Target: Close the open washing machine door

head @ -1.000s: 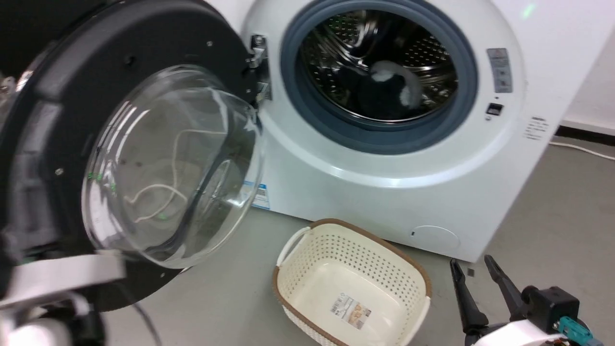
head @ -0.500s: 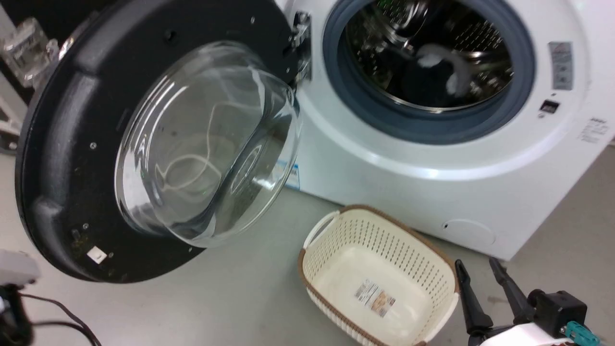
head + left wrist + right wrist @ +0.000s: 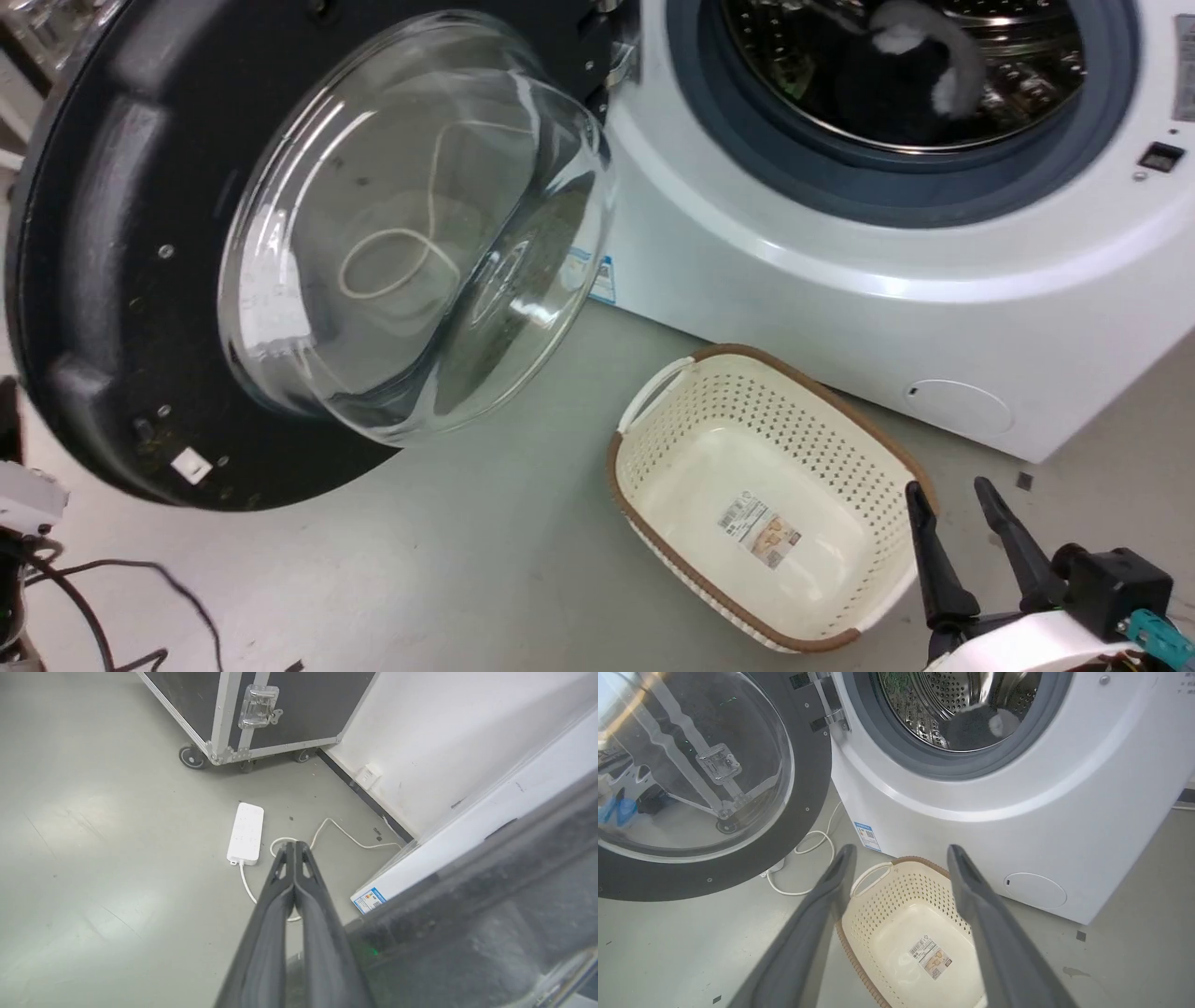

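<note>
We see the washing machine door swung wide open on its hinge at the left of the washing machine, with its inner face and the bulging glass bowl turned towards the head camera. The drum opening, ringed in grey rubber, is uncovered, and a dark garment with a white patch lies inside. On the floor just in front of the washer sits a cream perforated basket with nothing in it but a label. Our right gripper hangs low beside that basket, its jaws spread apart and holding nothing, well away from the door. Our left gripper has its jaws pressed together on nothing and points down at the floor behind the door, towards a white power strip and its cable. A dark glossy surface lies close beside these fingers in the left wrist view, but we cannot tell whether they touch it. A black flight case on wheels stands further back by the wall.
</note>
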Motion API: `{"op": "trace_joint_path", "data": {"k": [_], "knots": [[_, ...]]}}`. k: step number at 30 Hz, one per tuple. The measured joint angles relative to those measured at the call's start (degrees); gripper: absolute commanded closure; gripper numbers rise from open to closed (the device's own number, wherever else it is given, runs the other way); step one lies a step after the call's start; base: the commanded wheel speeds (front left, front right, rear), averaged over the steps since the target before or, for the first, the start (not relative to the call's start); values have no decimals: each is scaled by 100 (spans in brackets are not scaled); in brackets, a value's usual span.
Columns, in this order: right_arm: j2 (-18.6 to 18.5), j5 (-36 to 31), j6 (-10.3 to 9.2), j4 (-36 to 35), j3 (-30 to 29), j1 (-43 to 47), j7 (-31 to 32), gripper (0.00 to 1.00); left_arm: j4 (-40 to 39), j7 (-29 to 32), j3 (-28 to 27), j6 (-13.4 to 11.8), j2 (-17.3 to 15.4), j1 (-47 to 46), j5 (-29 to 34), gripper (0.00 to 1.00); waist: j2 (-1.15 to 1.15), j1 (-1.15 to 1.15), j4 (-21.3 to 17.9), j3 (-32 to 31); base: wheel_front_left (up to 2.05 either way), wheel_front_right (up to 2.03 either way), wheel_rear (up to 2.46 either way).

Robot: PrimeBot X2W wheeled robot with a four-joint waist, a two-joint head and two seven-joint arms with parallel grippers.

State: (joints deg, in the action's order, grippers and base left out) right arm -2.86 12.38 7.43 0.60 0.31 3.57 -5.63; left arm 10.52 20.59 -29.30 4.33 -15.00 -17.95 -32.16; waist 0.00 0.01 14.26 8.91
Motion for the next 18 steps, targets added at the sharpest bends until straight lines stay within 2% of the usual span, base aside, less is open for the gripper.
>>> {"op": "trace_joint_path", "data": {"k": [5, 13, 18], "knots": [[0, 104, 0, -10, -40, 1, -2, 0, -255, 794, 69, 47, 124, 15, -850, 100, 0, -1, 178, 7, 0, 0, 0], [0, 290, 0, 7, -47, 1, -90, 0, -792, 1504, 543, 91, 146, 331, -1433, 100, 0, -1, 463, -22, 0, 0, 0], [0, 587, 0, 189, -180, 2, -304, 0, -1349, 1896, 1045, 99, 196, 734, -1777, 100, 0, -1, 593, -158, 0, 0, 0]]}}
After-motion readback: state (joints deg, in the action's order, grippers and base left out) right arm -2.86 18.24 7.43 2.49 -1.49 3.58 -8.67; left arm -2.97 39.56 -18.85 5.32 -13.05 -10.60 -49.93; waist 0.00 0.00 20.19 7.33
